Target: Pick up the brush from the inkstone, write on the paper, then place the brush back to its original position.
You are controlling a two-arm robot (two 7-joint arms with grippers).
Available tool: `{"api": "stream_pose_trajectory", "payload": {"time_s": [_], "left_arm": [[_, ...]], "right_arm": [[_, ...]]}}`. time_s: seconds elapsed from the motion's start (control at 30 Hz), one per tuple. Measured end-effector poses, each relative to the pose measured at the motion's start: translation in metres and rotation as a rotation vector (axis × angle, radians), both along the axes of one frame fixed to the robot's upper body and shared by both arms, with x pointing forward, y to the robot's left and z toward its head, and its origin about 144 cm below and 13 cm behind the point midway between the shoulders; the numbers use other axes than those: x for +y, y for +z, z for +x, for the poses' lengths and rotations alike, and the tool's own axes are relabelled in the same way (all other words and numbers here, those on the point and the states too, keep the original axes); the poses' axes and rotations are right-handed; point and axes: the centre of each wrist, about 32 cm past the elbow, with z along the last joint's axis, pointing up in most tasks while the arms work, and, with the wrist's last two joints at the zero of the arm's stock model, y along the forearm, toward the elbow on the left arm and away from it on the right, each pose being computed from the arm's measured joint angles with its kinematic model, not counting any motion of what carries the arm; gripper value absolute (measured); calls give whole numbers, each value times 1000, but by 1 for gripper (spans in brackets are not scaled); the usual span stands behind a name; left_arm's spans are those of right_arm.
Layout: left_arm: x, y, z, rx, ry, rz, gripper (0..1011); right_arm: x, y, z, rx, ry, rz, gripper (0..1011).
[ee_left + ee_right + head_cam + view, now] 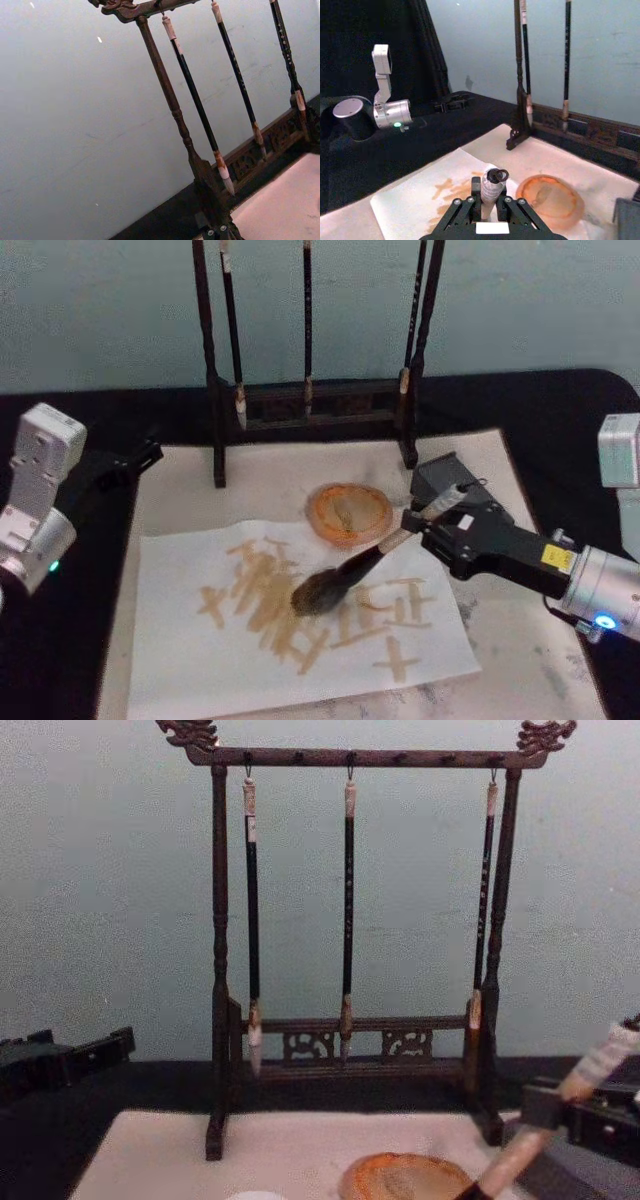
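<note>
Many illegible strokes point(265, 590); tool point(415, 527) grips brush point(350, 570).

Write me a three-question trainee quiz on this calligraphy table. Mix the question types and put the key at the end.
1. Fill in: ___ slim brushes hang on the rack.
2. True or false: the right claw grips the big brush, which is off the dish.
3. Where does the big brush's hair rest? A) on the paper B) in the dish C) on the rack

Key: 1 three; 2 true; 3 A. The left claw is parked at the left, over the black cloth.
</note>
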Motion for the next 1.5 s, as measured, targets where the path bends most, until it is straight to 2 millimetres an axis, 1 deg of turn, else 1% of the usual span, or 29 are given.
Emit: {"api": "stream_pose_trajectory", "payload": {"time_s": [0.23,0.5,0.73,0.87,1.0,1.1,1.27,1.5], "left_arm": [[0,0,0,0,0,0,1002],[0,0,0,0,0,0,1002],[0,0,0,0,0,0,1002],[0,0,0,0,0,0,1002],[0,0,0,0,0,0,1002],[0,0,0,0,0,0,1002],[0,0,0,0,0,0,1002],[0,0,0,0,0,0,1002]], "right_arm": [[-13,2,-6,-8,-30,-10,163],[-23,7,-13,-23,-52,-1,163],[-24,22,-19,-79,-39,32,163],[-19,33,-20,-118,-16,58,163],[-13,38,-18,-135,4,70,163],[-2,40,-14,-137,35,76,163],[13,35,-7,-101,75,68,163],[24,24,0,-36,111,49,163]]}}
